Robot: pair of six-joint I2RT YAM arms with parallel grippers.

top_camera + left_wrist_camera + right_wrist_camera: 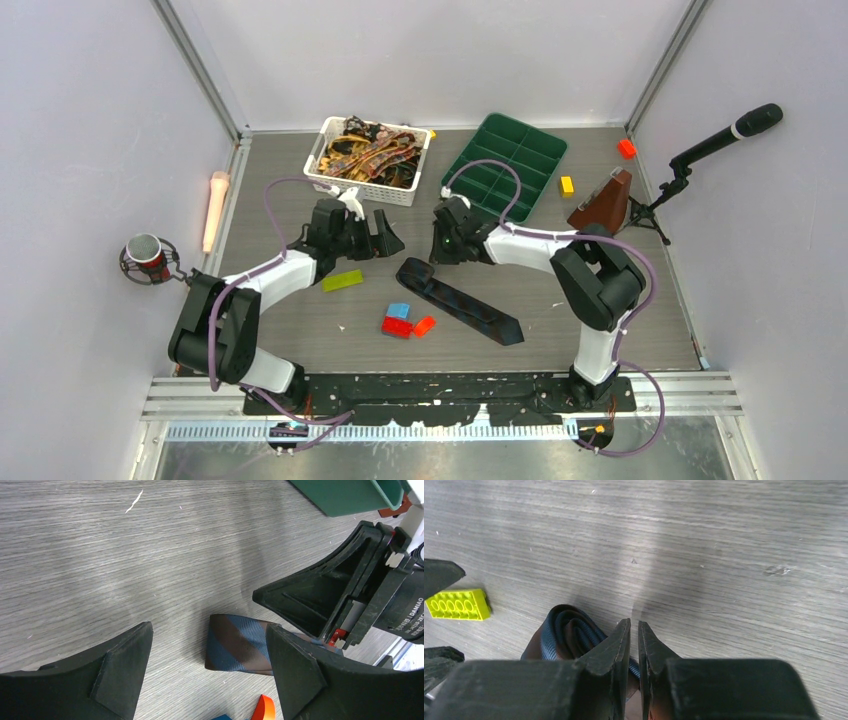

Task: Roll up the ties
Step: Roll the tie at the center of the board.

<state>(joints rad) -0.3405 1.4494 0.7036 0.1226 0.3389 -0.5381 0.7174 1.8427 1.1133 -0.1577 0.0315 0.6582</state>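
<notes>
Just under right end effector (634,626): rolled tie (566,630).

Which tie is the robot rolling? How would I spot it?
Start at the green tray at the back. Nearer the arms, a dark striped tie lies diagonally, one end rolled at the right hand. Unlike the ties heaped in the white basket, it lies alone.

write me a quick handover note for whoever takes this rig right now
The left pincer is open and empty, beside the roll.
The right pincer is nearly closed, empty, just beside the navy tie's rolled end.
Done: first few turns only; the rest lies flat.
To do: finish this roll, then the ties in the basket.
</notes>
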